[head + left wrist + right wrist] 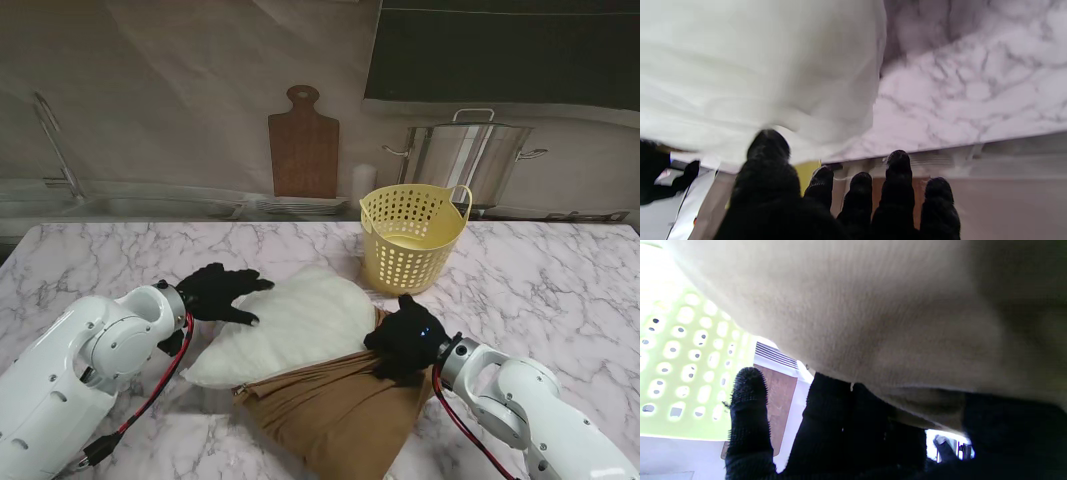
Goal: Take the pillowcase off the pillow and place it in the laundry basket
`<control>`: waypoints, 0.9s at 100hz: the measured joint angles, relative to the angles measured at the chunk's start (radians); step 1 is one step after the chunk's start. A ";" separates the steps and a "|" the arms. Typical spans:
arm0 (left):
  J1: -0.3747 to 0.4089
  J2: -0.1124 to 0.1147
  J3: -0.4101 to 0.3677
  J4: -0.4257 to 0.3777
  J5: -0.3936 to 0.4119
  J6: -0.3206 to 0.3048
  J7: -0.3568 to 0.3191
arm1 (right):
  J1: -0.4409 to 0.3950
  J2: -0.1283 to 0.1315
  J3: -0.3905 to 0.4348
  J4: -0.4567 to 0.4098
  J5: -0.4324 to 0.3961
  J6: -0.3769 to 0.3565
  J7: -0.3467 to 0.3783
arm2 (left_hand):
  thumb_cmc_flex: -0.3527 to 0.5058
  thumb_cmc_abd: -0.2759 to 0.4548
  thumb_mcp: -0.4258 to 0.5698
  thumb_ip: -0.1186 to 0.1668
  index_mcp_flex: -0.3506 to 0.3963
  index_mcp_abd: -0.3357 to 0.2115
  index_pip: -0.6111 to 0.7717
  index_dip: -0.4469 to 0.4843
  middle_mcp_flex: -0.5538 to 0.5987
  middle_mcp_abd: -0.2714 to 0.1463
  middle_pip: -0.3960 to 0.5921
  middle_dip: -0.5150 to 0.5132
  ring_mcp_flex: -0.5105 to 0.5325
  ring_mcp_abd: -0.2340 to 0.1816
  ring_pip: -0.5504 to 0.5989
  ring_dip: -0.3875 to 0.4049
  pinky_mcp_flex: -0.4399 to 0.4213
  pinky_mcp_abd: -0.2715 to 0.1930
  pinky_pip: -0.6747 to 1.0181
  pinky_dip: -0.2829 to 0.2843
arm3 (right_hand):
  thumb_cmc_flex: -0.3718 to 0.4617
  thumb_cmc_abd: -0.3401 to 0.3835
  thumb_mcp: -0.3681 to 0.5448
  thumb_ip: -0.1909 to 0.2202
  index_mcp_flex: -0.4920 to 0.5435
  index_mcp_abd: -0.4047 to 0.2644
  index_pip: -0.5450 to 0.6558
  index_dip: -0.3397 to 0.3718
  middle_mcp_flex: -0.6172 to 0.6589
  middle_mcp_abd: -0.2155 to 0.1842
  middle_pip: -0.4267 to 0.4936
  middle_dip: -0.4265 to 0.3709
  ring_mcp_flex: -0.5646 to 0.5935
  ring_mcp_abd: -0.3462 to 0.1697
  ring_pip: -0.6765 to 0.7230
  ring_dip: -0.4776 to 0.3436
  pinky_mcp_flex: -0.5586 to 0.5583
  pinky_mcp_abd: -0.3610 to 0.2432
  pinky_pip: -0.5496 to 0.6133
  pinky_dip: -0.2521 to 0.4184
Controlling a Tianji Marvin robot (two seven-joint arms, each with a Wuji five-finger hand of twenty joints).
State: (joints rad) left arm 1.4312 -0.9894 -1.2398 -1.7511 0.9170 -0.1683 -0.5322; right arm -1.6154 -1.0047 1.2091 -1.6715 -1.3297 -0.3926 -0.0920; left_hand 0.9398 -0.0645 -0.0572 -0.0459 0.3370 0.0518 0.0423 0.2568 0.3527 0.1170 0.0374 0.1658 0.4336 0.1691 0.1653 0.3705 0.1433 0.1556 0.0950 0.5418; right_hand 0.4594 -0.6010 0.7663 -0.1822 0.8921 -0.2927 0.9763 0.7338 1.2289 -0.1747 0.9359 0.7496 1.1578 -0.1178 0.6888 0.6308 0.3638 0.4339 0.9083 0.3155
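White-veined marble table (pixel 560 270): your left hand (pixel 218 292) moves spread, gripping nothing, at the left edge of the bare white pillow (pixel 300 320) mid-table, near the yellow perforated plastic basket (pixel 410 240). Your right hand (pixel 405 340) clenches the tan, bunched fabric pillowcase (pixel 335 410) — half peeled toward the near edge. Left wrist: splayed fingers (pixel 857 193). Right wrist: fingers curled into tan cloth (pixel 873 323).

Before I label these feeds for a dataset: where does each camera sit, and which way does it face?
Stand: above the shoulders, looking down at the table; both arms, left hand, right hand.
Left wrist: along spread fingers toward the white pillow.
Right wrist: along fingers closed on the tan pillowcase.
Stand and right wrist share the yellow basket.
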 measured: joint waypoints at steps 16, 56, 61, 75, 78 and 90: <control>-0.001 -0.010 0.009 -0.012 -0.029 -0.001 0.185 | 0.018 0.004 -0.016 0.014 0.002 -0.009 -0.008 | 0.043 0.027 0.012 0.001 0.105 0.011 0.056 0.034 0.068 0.011 0.021 0.004 0.002 0.009 0.000 0.000 0.000 0.021 0.000 0.000 | 0.000 -0.001 -0.003 -0.007 0.000 -0.018 0.013 0.000 0.000 0.000 0.008 0.000 0.000 0.003 -0.004 -0.001 0.000 -0.001 0.000 0.000; -0.186 -0.039 0.347 0.109 -0.345 -0.040 0.138 | 0.049 0.006 -0.045 0.051 0.041 -0.029 -0.022 | 0.014 0.018 0.008 0.001 0.125 0.023 0.077 0.062 0.084 0.013 0.023 0.026 0.001 0.009 0.000 0.000 -0.002 0.021 0.000 -0.010 | 0.000 -0.001 -0.011 -0.007 0.000 -0.020 0.037 -0.017 0.000 0.000 0.012 0.000 0.000 0.013 -0.006 -0.001 0.000 -0.011 0.000 0.000; -0.214 -0.037 0.385 0.145 -0.380 -0.038 0.096 | 0.050 0.005 -0.046 0.055 0.048 -0.038 -0.027 | 0.001 -0.005 0.010 0.001 0.124 0.027 0.072 0.062 0.082 0.015 0.022 0.026 -0.018 0.010 -0.019 0.000 -0.004 0.019 0.000 -0.020 | 0.001 -0.001 -0.011 -0.007 0.000 -0.020 0.037 -0.017 0.000 0.000 0.012 0.000 0.001 0.014 -0.009 -0.001 0.000 -0.011 0.000 0.000; -0.301 -0.027 0.499 0.236 -0.410 0.010 0.052 | 0.052 0.005 -0.049 0.063 0.055 -0.050 -0.043 | -0.011 -0.019 0.014 0.002 0.053 0.027 0.031 0.062 0.036 0.000 -0.002 0.026 -0.057 -0.021 -0.049 -0.002 -0.033 -0.037 -0.021 -0.038 | 0.001 0.009 -0.005 -0.007 0.000 -0.020 0.037 -0.029 0.000 0.002 0.012 0.000 0.001 0.014 -0.019 -0.001 0.000 -0.012 0.000 0.000; -0.319 -0.026 0.516 0.247 -0.405 0.019 0.039 | 0.051 0.004 -0.049 0.064 0.056 -0.050 -0.043 | -0.015 -0.022 0.014 0.002 0.051 0.018 0.020 0.061 0.031 -0.011 -0.004 0.025 -0.059 -0.040 -0.054 -0.003 -0.033 -0.055 -0.021 -0.038 | 0.001 0.016 -0.003 -0.007 -0.002 -0.020 0.037 -0.030 0.000 0.002 0.012 0.000 0.001 0.014 -0.025 -0.001 0.000 -0.013 0.000 0.000; -0.368 -0.022 0.547 0.254 -0.387 0.028 -0.054 | 0.039 -0.002 -0.036 0.059 0.059 -0.051 -0.043 | -0.047 -0.028 0.016 0.014 0.008 -0.005 -0.018 0.056 -0.007 -0.041 -0.023 0.015 -0.093 -0.078 -0.081 -0.008 -0.045 -0.093 -0.067 -0.041 | 0.002 0.027 -0.002 -0.007 -0.004 -0.020 0.036 -0.052 0.000 0.002 0.012 -0.001 0.001 0.012 -0.039 -0.001 0.000 -0.026 0.002 0.000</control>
State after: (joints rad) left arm 1.0634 -1.0115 -0.6923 -1.4971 0.5302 -0.1399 -0.5860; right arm -1.5760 -1.0063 1.1734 -1.6127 -1.2709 -0.4437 -0.1349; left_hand 0.8923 -0.0928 -0.0415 -0.0324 0.3454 0.0468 0.0242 0.3124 0.3461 0.0756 0.0141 0.1810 0.3410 0.0912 0.0848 0.3628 0.0981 0.0621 0.0279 0.5011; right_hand 0.4611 -0.5743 0.7643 -0.1893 0.8885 -0.3130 1.0124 0.6822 1.2284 -0.1730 0.9480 0.7484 1.1583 -0.1056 0.6498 0.6298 0.3638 0.4081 0.9099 0.3155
